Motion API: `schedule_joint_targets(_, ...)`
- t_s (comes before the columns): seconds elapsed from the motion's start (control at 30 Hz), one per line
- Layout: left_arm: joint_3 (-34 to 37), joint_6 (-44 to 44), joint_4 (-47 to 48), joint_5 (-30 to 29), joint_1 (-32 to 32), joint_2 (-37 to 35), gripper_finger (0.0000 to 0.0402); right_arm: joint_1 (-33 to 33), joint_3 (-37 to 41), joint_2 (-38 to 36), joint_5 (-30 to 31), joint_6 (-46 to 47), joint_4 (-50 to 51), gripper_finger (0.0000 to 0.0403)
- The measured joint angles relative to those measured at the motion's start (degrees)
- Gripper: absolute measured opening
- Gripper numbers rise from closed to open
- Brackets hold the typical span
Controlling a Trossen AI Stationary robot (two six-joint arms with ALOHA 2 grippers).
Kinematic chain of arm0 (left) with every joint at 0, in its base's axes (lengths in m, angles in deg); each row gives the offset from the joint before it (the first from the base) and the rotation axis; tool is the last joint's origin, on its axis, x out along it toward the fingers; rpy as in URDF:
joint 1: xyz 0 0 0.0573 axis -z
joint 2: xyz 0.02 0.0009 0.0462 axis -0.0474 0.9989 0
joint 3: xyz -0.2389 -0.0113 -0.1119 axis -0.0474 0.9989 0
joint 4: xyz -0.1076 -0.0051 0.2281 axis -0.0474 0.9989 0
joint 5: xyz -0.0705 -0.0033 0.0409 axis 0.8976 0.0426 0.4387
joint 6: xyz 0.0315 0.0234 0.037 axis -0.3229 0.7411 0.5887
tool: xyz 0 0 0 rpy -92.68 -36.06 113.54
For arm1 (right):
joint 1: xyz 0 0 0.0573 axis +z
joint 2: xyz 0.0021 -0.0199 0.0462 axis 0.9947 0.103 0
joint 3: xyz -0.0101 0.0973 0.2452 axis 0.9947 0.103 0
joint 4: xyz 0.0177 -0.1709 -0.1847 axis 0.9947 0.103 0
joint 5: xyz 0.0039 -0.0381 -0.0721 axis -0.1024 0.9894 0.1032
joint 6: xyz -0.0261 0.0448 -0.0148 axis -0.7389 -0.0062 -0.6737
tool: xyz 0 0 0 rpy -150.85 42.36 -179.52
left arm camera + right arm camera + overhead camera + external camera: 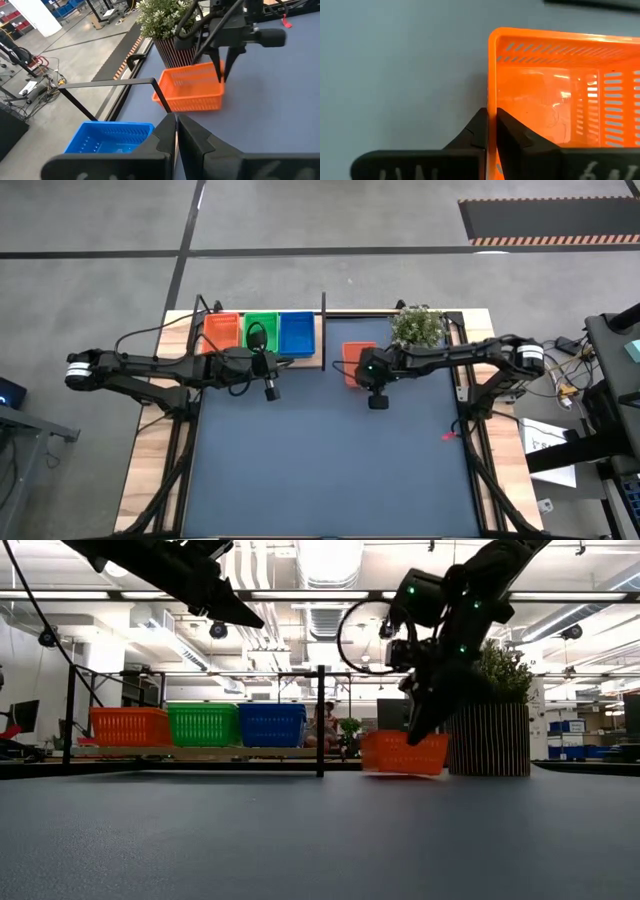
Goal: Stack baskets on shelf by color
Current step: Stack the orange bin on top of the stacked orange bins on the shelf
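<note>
Right gripper (490,125) is pinching the wall of the orange basket (555,95) on the mat beside the potted plant (418,326), I judge for lifting to the shelf (318,360). Left gripper (175,131), pressed together, waits above the blue basket (107,140).

Grey concrete floor (400,215) crossed by dark lines, a striped mat (550,220), bright ceiling lights (325,560) overhead.
</note>
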Motion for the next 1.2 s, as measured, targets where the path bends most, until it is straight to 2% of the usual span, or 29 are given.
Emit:
schedule_joint_targets(0.43,-0.33,0.00,-0.20,0.00,0.00,-0.02,0.0002,12.46,-1.20,4.75,-0.44,9.55,-9.41,0.0013)
schedule_joint_targets(0.67,-0.47,-0.02,-1.89,0.01,0.00,0.08,0.0002,17.33,-11.08,14.29,0.45,10.01,-9.18,0.0013)
schedule_joint_targets(0.9,-0.46,-0.18,-1.74,0.22,0.44,0.02,0.0002,17.90,-23.89,23.39,1.05,11.49,-6.56,0.0015)
schedule_joint_targets(1.03,-0.46,-0.22,-1.49,0.33,1.24,-0.03,0.0002,17.90,-27.62,25.95,0.98,10.20,-6.13,0.0037)
schedule_joint_targets(1.2,-0.46,-0.22,-1.47,0.35,2.20,-0.26,0.0002,17.74,-29.56,26.76,1.00,8.80,-6.08,0.0089)
